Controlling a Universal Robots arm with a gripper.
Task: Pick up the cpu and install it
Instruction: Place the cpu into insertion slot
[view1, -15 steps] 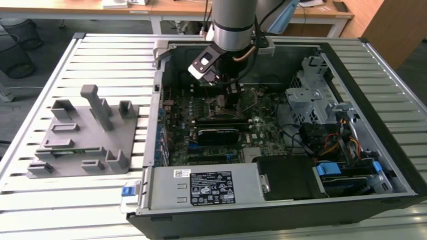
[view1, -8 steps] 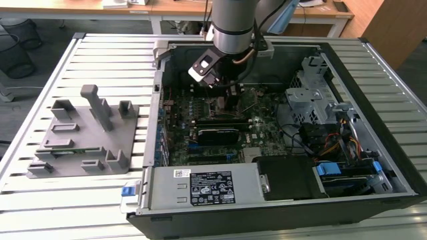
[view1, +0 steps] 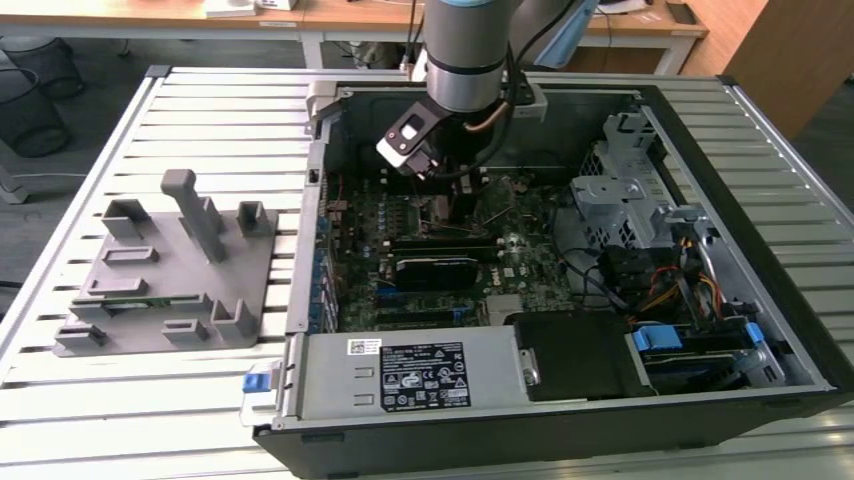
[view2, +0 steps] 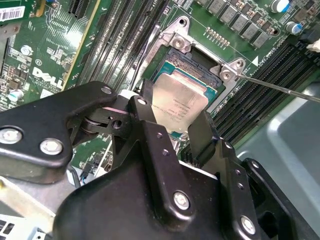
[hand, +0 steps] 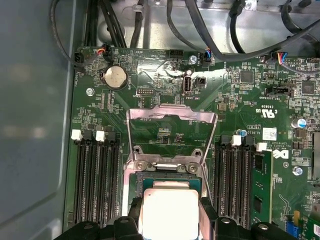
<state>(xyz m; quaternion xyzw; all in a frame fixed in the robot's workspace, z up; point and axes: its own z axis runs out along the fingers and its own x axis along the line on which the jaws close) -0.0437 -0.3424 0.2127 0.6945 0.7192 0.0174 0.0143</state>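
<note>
The hand (view2: 176, 114) holds the cpu (view2: 182, 99) pinched between its fingers, just over the open socket (view2: 192, 67).

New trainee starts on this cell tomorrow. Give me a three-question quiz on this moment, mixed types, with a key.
1. True or false: the hinged metal frame is closed over the socket.
2. Where is the cpu? A) on the table slats B) between the fingers of the gripper, at the socket C) on a memory slot
3. In the exterior view, the grey fixture tray lies on which side of the computer case?
Key: 1 false, it stands open; 2 B; 3 the exterior view's left.
</note>
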